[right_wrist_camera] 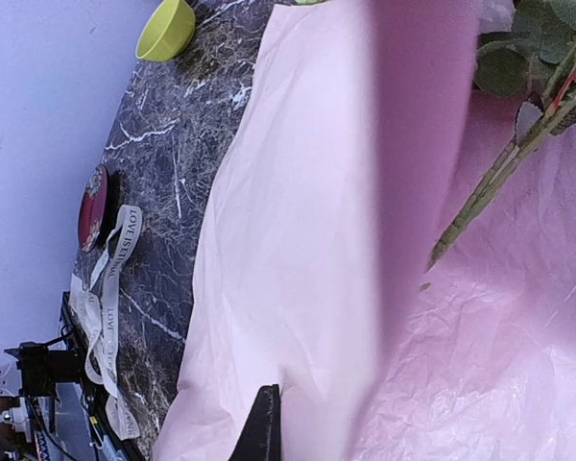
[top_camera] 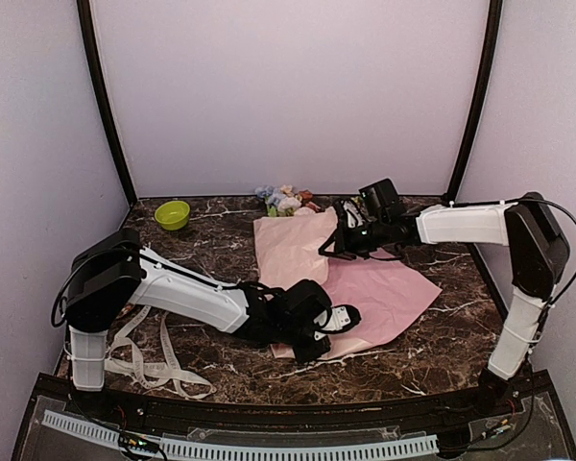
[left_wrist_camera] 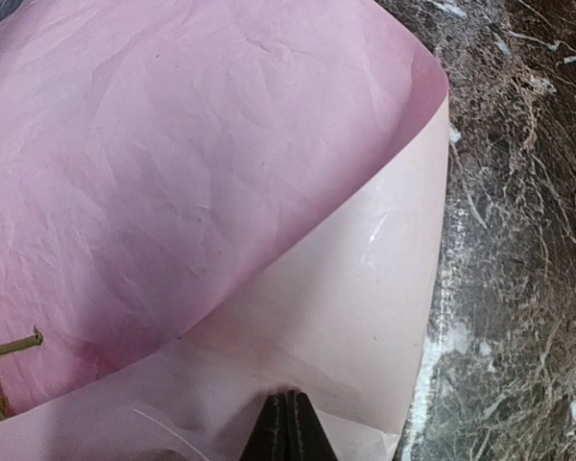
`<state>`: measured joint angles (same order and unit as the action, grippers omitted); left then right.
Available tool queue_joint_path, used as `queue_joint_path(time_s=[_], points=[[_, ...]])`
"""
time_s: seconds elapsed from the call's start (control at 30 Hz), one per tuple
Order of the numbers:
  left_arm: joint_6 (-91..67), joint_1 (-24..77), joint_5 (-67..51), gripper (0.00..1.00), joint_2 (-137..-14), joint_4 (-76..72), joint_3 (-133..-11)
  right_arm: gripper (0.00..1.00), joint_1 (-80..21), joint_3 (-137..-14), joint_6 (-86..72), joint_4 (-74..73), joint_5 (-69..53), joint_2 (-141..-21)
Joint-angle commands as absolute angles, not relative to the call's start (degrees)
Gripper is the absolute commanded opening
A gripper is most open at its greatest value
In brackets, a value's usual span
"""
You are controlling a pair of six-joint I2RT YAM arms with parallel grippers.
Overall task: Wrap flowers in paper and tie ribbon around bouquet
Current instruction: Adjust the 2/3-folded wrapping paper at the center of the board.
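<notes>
Paper (top_camera: 384,293) is flat on the bench (top_camera: 221,245) mid-frame in the top view, with its left part folded over, paler side up. Flowers (top_camera: 283,200) lie at the paper's top edge, blooms toward the back wall; green stems (right_wrist_camera: 499,182) run down onto the sheet inside the fold.

Left claw (top_camera: 338,317): fingers together, clamped on the paper's near edge at the bottom of the fold. The left wrist view confirms it, with the tips (left_wrist_camera: 286,423) pinched on the pale flap and the sheet curling up and over above them.

Right claw (top_camera: 342,238): jaws together at the fold's upper right corner, apparently pinching the lifted paper. Only one finger (right_wrist_camera: 264,427) shows in its wrist view, so the grip is less certain.

Ribbon (top_camera: 154,357) is a loose loop at lower left, beside the left arm base, well apart from the paper. Green bowl (top_camera: 173,214) sits at upper left.
</notes>
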<state>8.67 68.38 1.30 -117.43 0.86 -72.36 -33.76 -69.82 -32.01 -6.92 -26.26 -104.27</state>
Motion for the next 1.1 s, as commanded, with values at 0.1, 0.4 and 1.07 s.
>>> queue_joint_path(time_s=[0.1, 0.4, 1.07], points=[[6.16, 68.51, -3.49, 0.04, -116.7, -2.72, -70.13, 0.0, -33.26, -68.34, -29.8, -7.53, -25.62, -101.93], [4.82, 67.89, -4.05, 0.04, -117.04, -5.71, -65.9, 0.39, -32.84, -62.47, -33.53, -1.81, -32.55, -98.58], [5.27, 66.98, -5.89, 0.03, -118.3, -7.02, -64.29, 0.02, -41.54, -52.85, -42.33, 10.66, -37.53, -101.08]])
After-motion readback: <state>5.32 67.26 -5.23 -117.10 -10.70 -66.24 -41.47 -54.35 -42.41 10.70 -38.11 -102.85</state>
